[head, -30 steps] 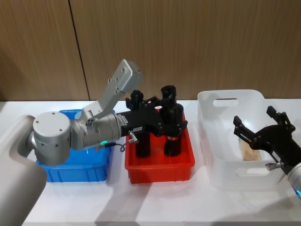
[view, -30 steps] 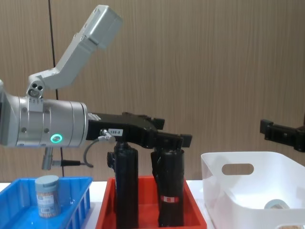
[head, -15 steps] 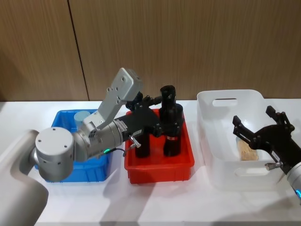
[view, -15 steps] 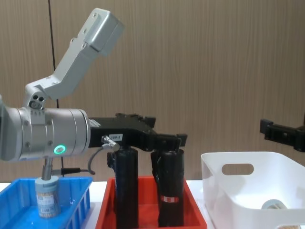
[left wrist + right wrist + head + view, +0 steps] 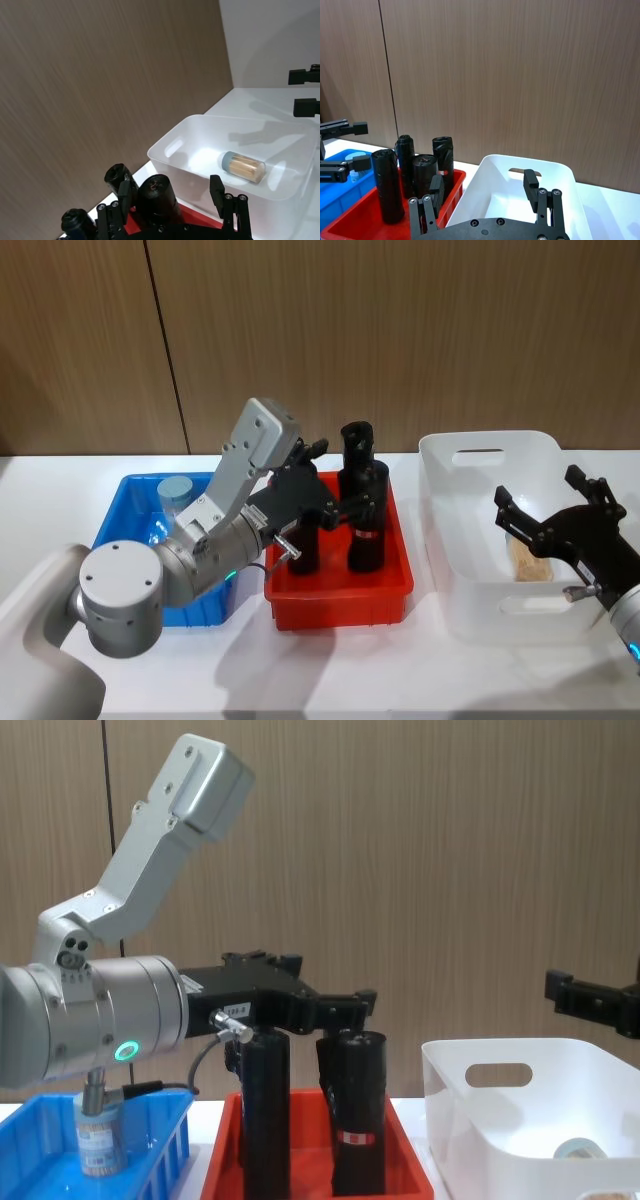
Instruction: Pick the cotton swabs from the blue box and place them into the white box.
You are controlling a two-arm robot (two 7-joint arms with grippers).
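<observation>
Mid-frame the left gripper (image 5: pixel 170 214), fingers spread empty, hangs over the red tray (image 5: pixel 340 602); the right gripper (image 5: pixel 550 498) likewise over the white box (image 5: pixel 480 618) at right. One tub of cotton swabs (image 5: pixel 243 167) lies inside it, and another stands in the blue box (image 5: pixel 210 605) at left.

In the head view the left arm (image 5: pixel 190 550) covers most of the inside of the blue box (image 5: pixel 128 490), leaving little beyond the lid of the cotton swabs tub (image 5: pixel 173 487) showing. The right gripper (image 5: pixel 541 492) hides part of the second tub (image 5: pixel 527 562) lying in the white box (image 5: pixel 440 540). In the chest view the bottom edge cuts off both boxes, the right edge cuts off the right gripper's fingers (image 5: pixel 590 1002), and the tub's label is too small to read.
</observation>
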